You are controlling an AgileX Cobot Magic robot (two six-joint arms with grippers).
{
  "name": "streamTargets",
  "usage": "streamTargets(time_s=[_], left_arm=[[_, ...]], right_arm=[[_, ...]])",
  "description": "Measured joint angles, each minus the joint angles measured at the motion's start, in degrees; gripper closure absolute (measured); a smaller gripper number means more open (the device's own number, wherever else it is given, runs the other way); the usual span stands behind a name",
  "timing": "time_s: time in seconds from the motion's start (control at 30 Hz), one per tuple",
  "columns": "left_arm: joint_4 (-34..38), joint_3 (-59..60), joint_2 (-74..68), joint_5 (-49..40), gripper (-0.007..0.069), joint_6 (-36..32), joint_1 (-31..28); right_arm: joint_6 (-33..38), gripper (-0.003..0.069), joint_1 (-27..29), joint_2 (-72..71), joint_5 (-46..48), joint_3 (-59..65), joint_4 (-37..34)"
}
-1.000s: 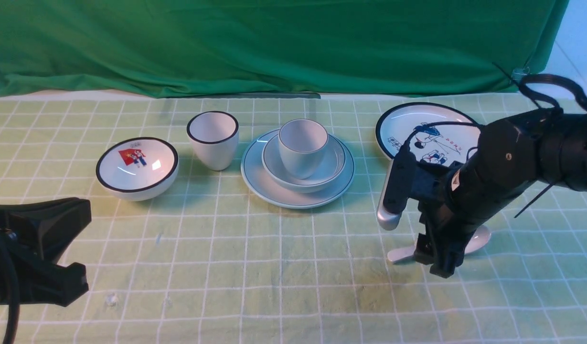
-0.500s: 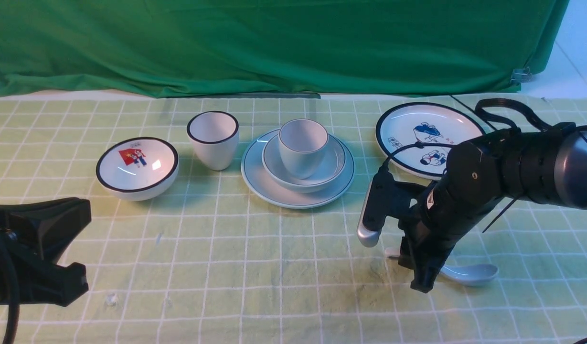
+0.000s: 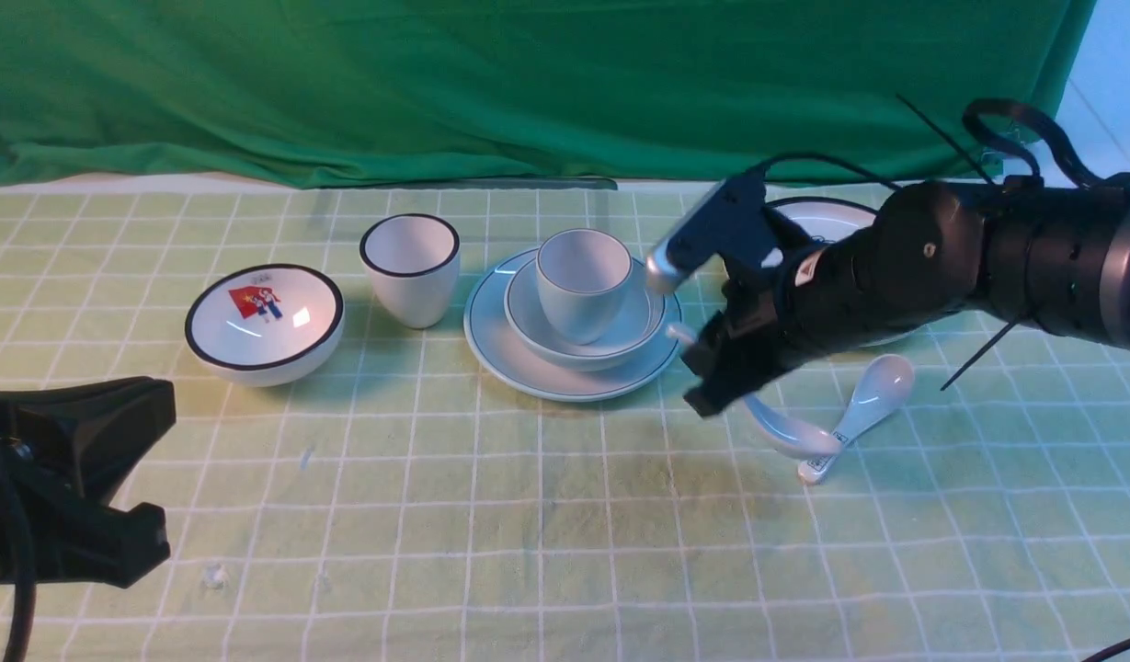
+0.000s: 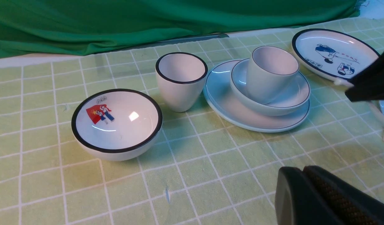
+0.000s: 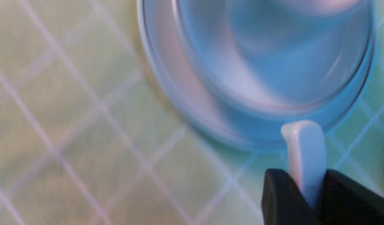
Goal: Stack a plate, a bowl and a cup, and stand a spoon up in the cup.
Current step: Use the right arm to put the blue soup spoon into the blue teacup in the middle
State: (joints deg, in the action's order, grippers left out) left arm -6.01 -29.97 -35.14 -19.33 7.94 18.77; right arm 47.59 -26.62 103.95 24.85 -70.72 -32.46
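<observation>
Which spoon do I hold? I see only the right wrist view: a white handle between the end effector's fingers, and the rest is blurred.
Observer: The plain spoon. The printed spoon lies on the cloth beside it.
Operator: Is the cup free?
Observer: Yes. The cup is empty and stands upright in the bowl, on the plate.
Operator: And the left end effector?
Observer: The left end effector is shut and holds nothing.

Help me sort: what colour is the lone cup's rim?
Black, on the lone cup; left wrist view.
</observation>
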Motion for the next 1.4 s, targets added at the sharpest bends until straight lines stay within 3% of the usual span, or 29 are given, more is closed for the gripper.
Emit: streamTargets(time_s=[0.03, 0.07, 0.1, 0.17, 0.27, 0.37, 0.7, 1.3, 1.4], left_arm=[[0.0, 0.0, 0.0, 0.0, 0.0608, 0.0, 0.0], [-0.1, 0.0, 0.0, 0.0, 0.0608, 0.0, 0.0], [-0.2, 0.0, 0.0, 0.0, 0.0608, 0.0, 0.0], [-0.2, 0.0, 0.0, 0.0, 0.0608, 0.0, 0.0], [-0.2, 0.0, 0.0, 0.0, 0.0608, 0.0, 0.0], [-0.2, 0.0, 0.0, 0.1, 0.0608, 0.0, 0.0], [-0.2, 0.0, 0.0, 0.2, 0.0608, 0.0, 0.0], [-0.2, 0.0, 0.0, 0.4, 0.0608, 0.0, 0.0], [-0.2, 0.0, 0.0, 0.4, 0.0608, 0.0, 0.0]], right_arm=[[2.9, 0.0489, -0.2, -0.5, -1.9, 0.0, -5.7], [10.2, 0.0489, -0.7, -1.1, -5.9, -0.1, -14.4], [11.4, 0.0489, -0.8, -1.3, -6.5, -0.1, -15.8], [27.4, 0.0489, -1.6, -1.9, -10.8, -1.1, -35.3], [45.3, 0.0489, -1.6, -0.7, -9.4, -2.9, -56.1], [53.8, 0.0489, -1.6, 1.6, -6.2, -5.8, -63.9], [60.6, 0.0489, -1.7, 8.3, -5.1, -17.2, -67.3], [60.7, 0.0489, -2.1, 18.5, -3.1, -25.2, -67.5], [60.6, 0.0428, -2.1, 18.9, -3.1, -25.2, -67.5]])
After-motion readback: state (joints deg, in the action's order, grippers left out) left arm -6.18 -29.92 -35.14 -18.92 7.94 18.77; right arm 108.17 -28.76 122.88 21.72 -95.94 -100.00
